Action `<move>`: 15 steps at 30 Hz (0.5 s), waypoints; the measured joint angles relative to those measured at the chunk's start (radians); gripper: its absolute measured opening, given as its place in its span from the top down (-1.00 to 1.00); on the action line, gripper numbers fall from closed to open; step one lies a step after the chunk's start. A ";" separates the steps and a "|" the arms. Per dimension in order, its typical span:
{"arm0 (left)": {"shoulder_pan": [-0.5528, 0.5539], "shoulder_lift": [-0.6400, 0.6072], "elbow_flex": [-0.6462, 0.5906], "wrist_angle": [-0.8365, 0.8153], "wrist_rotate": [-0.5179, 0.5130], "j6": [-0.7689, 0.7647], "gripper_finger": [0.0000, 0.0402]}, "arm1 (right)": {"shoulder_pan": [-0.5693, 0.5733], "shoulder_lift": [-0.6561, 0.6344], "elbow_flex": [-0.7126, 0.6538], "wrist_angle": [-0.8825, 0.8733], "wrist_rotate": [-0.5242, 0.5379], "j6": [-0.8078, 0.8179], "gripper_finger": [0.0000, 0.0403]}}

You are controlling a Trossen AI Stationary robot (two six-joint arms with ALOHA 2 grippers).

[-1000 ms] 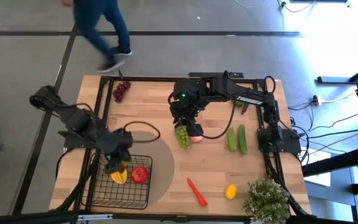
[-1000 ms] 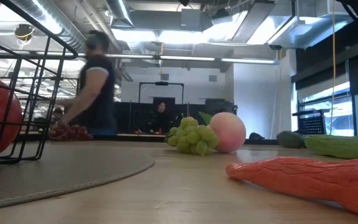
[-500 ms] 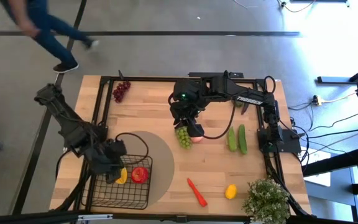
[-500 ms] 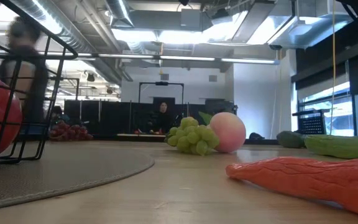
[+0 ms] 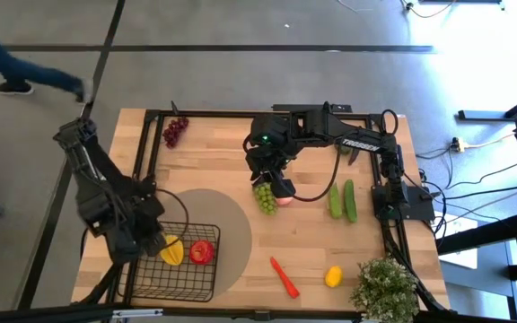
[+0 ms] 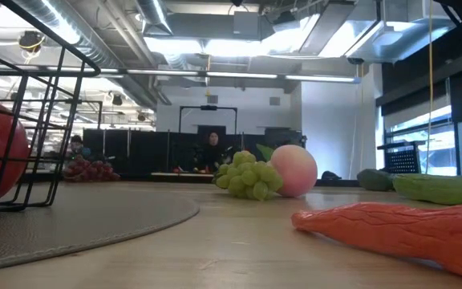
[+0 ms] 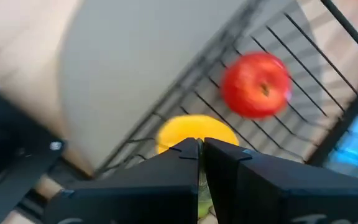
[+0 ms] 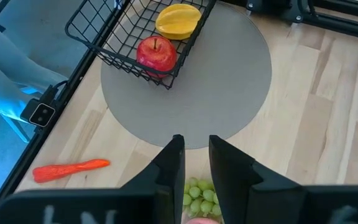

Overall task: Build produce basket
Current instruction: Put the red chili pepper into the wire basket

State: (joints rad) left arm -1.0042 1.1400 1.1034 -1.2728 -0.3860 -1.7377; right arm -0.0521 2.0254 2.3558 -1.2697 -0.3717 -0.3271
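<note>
At the near left corner of the surface [image 5: 214,152], the basket [image 5: 182,283] holds a red apple [image 5: 202,252] and a yellow fruit [image 5: 171,252]. The left gripper [image 5: 142,244], pressed together and empty, hangs at the basket's left rim. Farther, at the middle, the right gripper [image 5: 272,188] hovers over the green grapes [image 5: 265,199] beside the peach [image 5: 284,201]. I judge the next move is to draw the left gripper back from the basket.

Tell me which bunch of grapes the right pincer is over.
The green grapes mid-table beside the pink peach, under the right pincer. The purple grapes lie apart near the far left corner.
</note>
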 joint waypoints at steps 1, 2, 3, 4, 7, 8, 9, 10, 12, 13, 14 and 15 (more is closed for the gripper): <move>-0.012 0.000 0.000 -0.024 -0.012 -0.041 1.00 | 0.000 0.000 0.000 0.000 -0.003 0.000 0.65; -0.026 0.000 0.000 -0.049 -0.018 -0.078 1.00 | 0.000 0.000 0.000 0.000 -0.017 -0.002 0.65; -0.038 0.000 0.000 -0.074 -0.020 -0.114 1.00 | 0.000 0.000 0.000 0.000 -0.039 -0.008 0.65; -0.051 0.000 0.000 -0.095 -0.020 -0.148 1.00 | 0.000 0.000 0.000 0.000 -0.063 -0.015 0.65; -0.095 0.002 0.000 -0.139 -0.047 -0.230 1.00 | 0.000 0.000 0.000 0.000 -0.111 -0.022 0.65; -0.111 0.004 0.000 -0.150 -0.057 -0.255 1.00 | 0.000 0.000 0.000 0.000 -0.120 -0.022 0.65; -0.125 0.006 0.000 -0.162 -0.060 -0.282 1.00 | 0.000 0.000 0.000 0.000 -0.127 -0.022 0.65; -0.140 0.010 0.000 -0.170 -0.060 -0.307 1.00 | 0.000 0.000 0.000 0.000 -0.127 -0.022 0.65; -0.166 0.022 0.000 -0.187 -0.061 -0.356 1.00 | 0.000 0.000 0.000 0.000 -0.127 -0.022 0.65; -0.177 0.030 0.000 -0.193 -0.065 -0.377 1.00 | 0.000 0.000 0.000 0.000 -0.127 -0.022 0.65; -0.186 0.039 0.000 -0.199 -0.068 -0.393 1.00 | 0.000 0.000 0.000 0.000 -0.127 -0.022 0.65; -0.194 0.047 0.000 -0.205 -0.068 -0.408 1.00 | 0.000 0.000 0.000 0.000 -0.127 -0.022 0.65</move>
State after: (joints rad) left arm -1.1984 1.1868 1.1030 -1.4777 -0.4541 -2.1461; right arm -0.0517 2.0254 2.3559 -1.2694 -0.4992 -0.3490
